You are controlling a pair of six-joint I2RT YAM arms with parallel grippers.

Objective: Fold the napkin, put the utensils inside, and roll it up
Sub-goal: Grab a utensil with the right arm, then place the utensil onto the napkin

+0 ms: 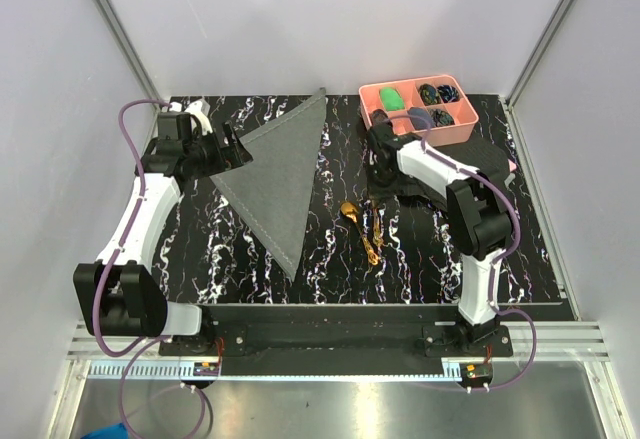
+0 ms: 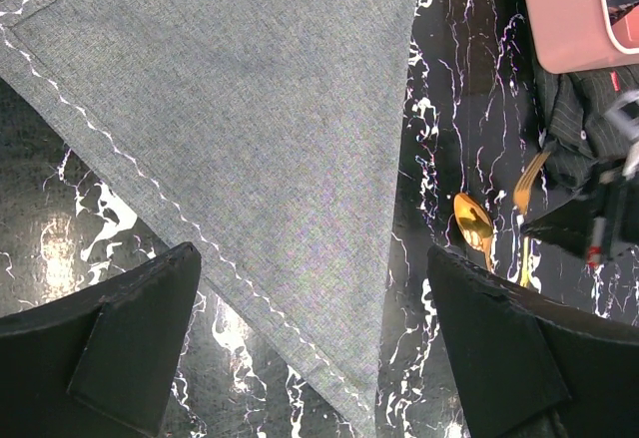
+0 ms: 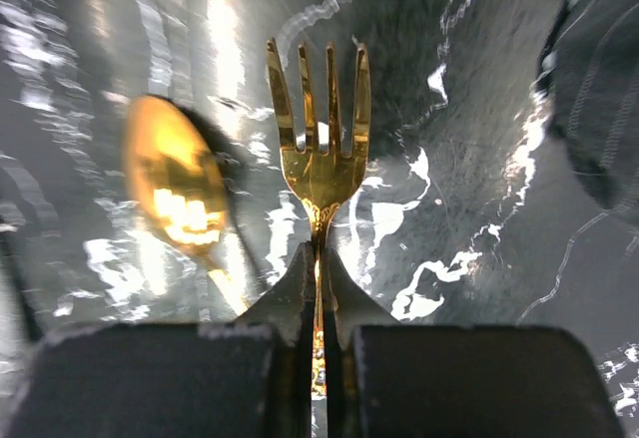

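The grey napkin [image 1: 280, 164] lies folded into a triangle on the left half of the table, with its point toward the near edge. It fills most of the left wrist view [image 2: 250, 109]. My left gripper [image 1: 240, 149] is open and empty, with its jaws [image 2: 312, 253] wide apart over the napkin's stitched left edge. My right gripper [image 3: 319, 258] is shut on the neck of the gold fork [image 3: 318, 159], tines pointing away from it. The gold spoon [image 3: 175, 184] lies blurred just left of the fork. Both utensils show right of the napkin: the spoon [image 1: 348, 209] and the fork [image 1: 372, 239].
A pink tray [image 1: 420, 131] with small dark and green items stands at the back right. A black patterned cloth [image 1: 500, 159] lies under the right arm. The table top is black marble [image 1: 330, 289]. White walls enclose the table.
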